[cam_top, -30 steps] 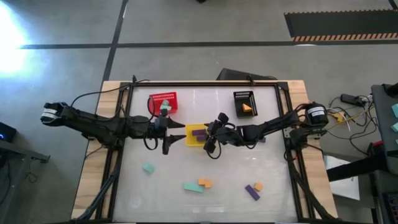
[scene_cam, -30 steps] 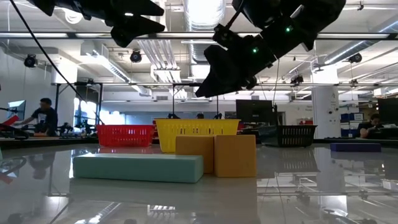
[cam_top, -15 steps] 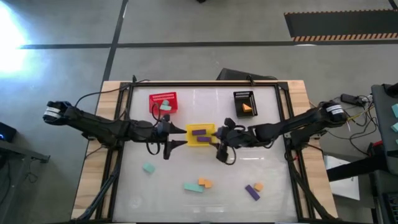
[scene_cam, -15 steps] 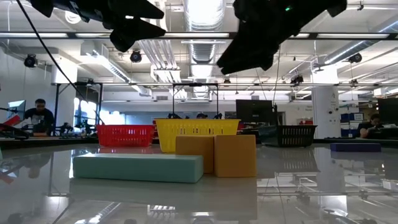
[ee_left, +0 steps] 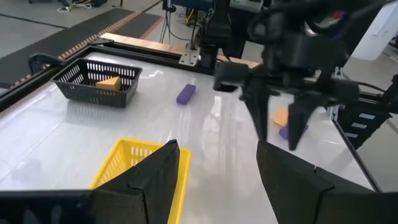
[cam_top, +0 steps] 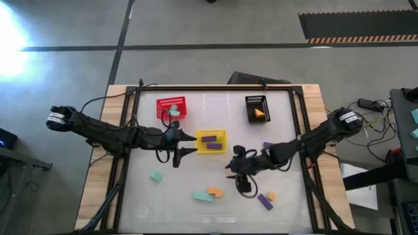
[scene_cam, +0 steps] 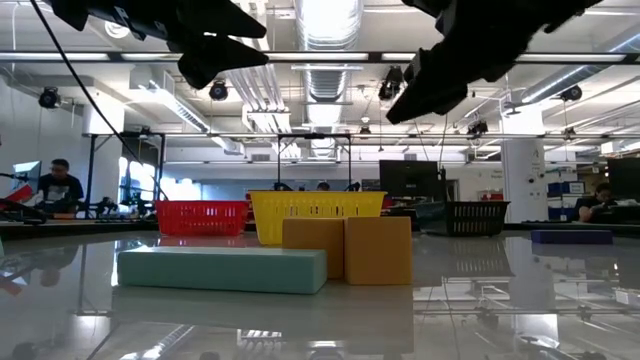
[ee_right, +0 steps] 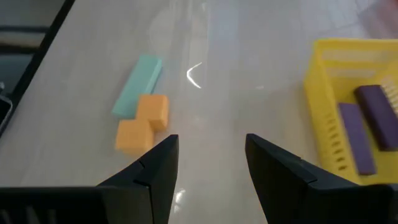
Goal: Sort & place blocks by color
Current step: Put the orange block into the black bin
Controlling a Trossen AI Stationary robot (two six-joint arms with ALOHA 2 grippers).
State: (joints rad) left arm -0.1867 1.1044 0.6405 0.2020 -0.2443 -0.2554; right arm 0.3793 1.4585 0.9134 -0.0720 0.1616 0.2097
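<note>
- Nearest the table's front edge lie a long teal bar touching two orange blocks; to their right sit a purple bar and a small orange block just beside it, and a lone teal block lies to the left.
- The right gripper hovers over bare table between those two groups, its fingers apart and holding nothing.
- The yellow basket at mid-table holds two purple bars lying side by side.
- The left gripper hangs just left of the yellow basket, fingers spread, nothing between them.
- A purple block lies loose on the table right of the yellow basket and in front of the black one; from above the right arm partly covers it.
- The red basket at the far left holds teal blocks; the left arm cuts them off and their number cannot be told.
- The black basket at the far right holds an orange wedge.
</note>
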